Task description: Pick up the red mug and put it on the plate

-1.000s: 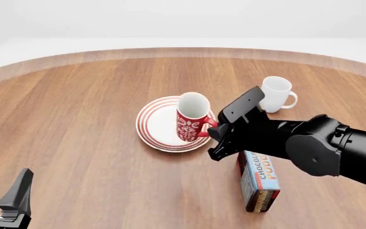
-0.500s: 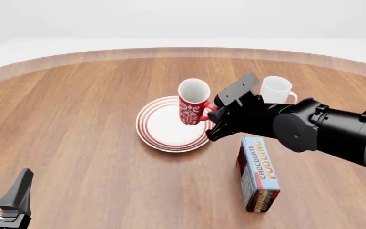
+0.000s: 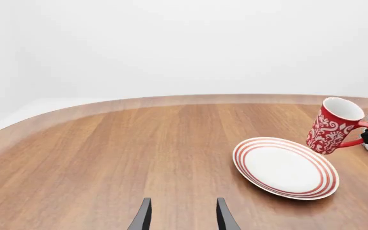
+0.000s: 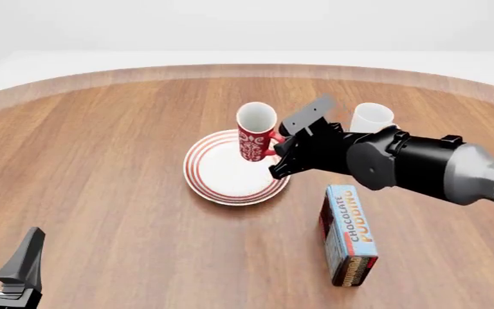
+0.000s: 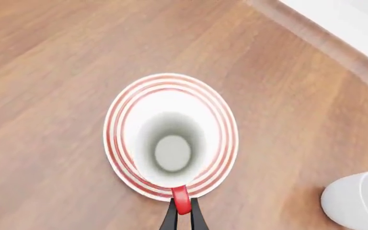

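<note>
Over the round white plate with red rim rings, my right pincer is clenched on the loop handle of the red patterned mug, held clear above the plate. Plain white mug sits just behind my arm; chocolate pudding box lies near, on the wooden table. Left pincer is released, well apart at the near-left edge.

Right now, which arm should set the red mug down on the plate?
Right. The right gripper already pinches the red mug by its handle above the plate; the left gripper sits open, far off.
</note>
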### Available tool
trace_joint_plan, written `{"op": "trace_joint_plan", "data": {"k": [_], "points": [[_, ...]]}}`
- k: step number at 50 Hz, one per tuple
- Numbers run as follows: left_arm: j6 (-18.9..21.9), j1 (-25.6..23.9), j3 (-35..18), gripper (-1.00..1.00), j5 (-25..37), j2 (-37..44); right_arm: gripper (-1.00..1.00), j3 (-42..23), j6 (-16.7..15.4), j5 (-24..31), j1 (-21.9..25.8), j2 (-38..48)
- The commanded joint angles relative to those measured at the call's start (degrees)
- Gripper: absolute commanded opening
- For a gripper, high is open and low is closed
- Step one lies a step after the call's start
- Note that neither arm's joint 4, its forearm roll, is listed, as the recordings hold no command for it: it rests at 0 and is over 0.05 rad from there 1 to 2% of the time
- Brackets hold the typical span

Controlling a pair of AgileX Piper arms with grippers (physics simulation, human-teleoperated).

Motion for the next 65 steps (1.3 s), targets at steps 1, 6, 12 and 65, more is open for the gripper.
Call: {"op": "trace_joint_plan", "data": {"k": [1, 6, 12, 65], "points": [[0.00, 0.00, 0.00, 1.00, 0.00, 0.00, -1.00, -2.40, 0.50, -1.39, -0.02, 3.57], [0.00, 0.00, 0.00, 1.00, 0.00, 0.00, -1.00, -3.29, 0.45, -2.50, -0.24, 5.32], [0.00, 0.00, 0.00, 1.00, 0.00, 0.00, -1.00, -4.13, 0.48, -2.88, -0.19, 6.68], [0.00, 0.00, 0.00, 1.00, 0.00, 0.00, -1.00, -10.63, 3.29, -7.72, -0.47, 20.52]]}}
